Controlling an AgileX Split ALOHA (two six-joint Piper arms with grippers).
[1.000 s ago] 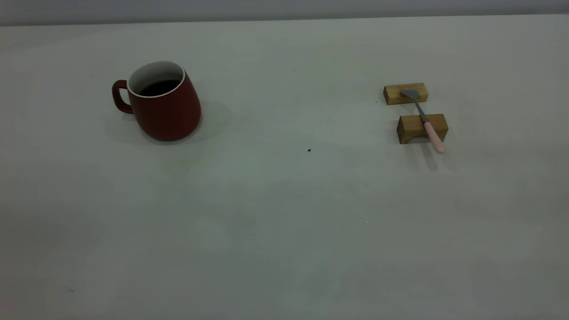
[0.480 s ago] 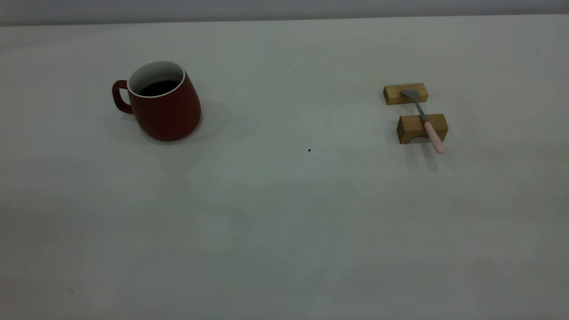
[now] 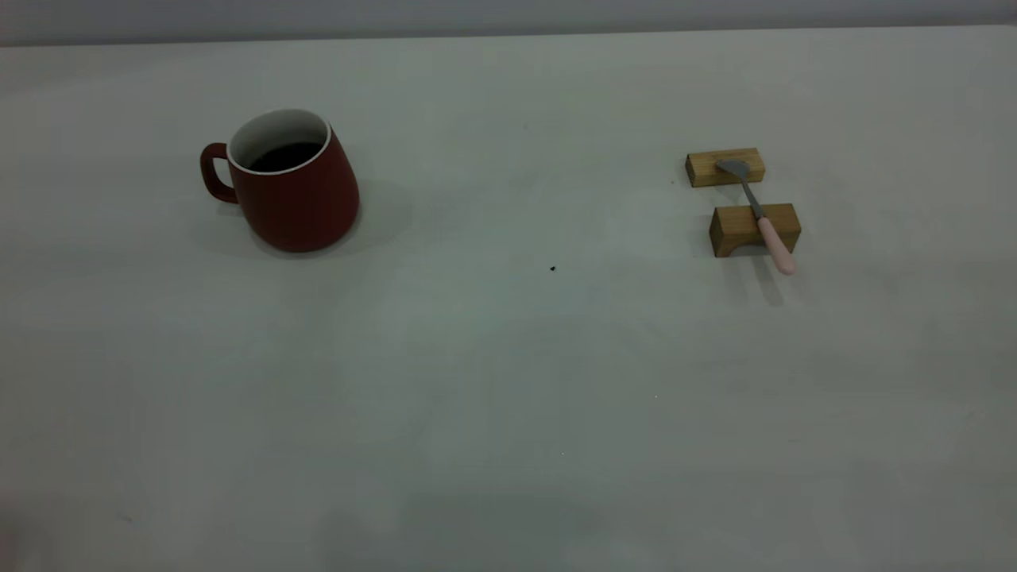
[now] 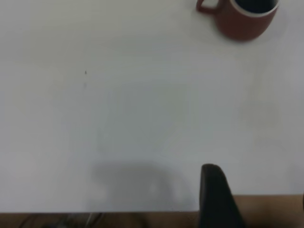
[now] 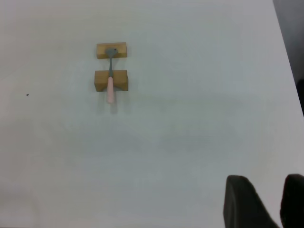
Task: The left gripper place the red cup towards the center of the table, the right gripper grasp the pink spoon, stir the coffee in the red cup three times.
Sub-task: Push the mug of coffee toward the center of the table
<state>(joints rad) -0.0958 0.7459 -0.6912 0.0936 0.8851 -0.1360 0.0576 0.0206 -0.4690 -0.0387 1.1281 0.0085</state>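
Observation:
The red cup stands upright at the left of the table, handle pointing left, with dark coffee inside. At the right, the pink spoon lies across two wooden blocks, its pink handle overhanging the nearer one. Neither arm appears in the exterior view. In the left wrist view the left gripper is open over the table's edge, far from the red cup. My right gripper is open and holds nothing, well away from the pink spoon.
Two tan wooden blocks carry the spoon. A tiny dark speck marks the table's middle. The table's side edge runs close to the right gripper, with dark floor beyond.
Faint shadows have shifted along the table's near edge. The cup, the spoon and the blocks have not moved.

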